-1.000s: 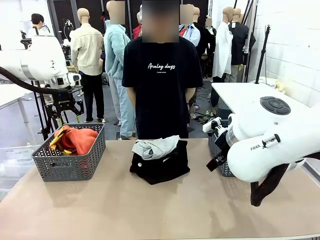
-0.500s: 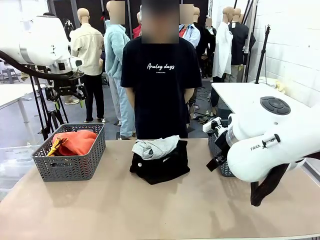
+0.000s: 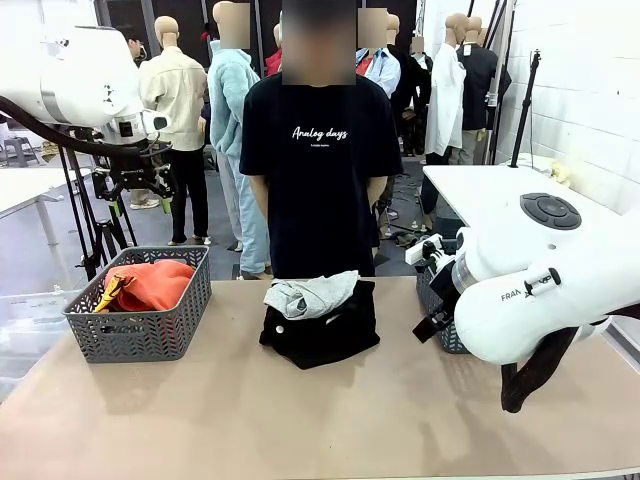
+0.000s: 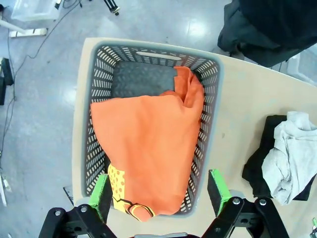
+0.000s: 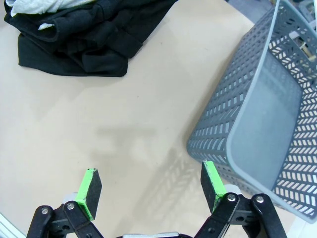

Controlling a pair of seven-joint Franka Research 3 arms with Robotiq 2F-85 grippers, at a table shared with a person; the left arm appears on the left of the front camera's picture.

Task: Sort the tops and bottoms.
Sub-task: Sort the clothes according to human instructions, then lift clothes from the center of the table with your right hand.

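Note:
A red-orange top [image 4: 148, 144] with a yellow patch lies in the grey left basket [image 3: 140, 325], also seen as the orange top [image 3: 152, 284] in the front view. My left gripper [image 4: 158, 191] hangs open high above the left basket [image 4: 210, 79], holding nothing; the front view shows the left gripper [image 3: 140, 203] well over it. At mid-table a pale grey top [image 3: 310, 294] lies on the black bottoms [image 3: 322, 335]. My right gripper [image 5: 151, 186] is open over bare table, between the black bottoms [image 5: 84, 39] and the right basket [image 5: 267, 114].
A person in a black T-shirt [image 3: 320, 170] stands at the far edge behind the pile. The right basket [image 3: 436, 305] is partly hidden by my right arm [image 3: 540, 290] and holds nothing. Bare tabletop [image 3: 300, 420] stretches along the near side.
My left gripper has opened fully and risen from just over the left basket, leaving the orange top lying in it. The right arm and the pile have not moved.

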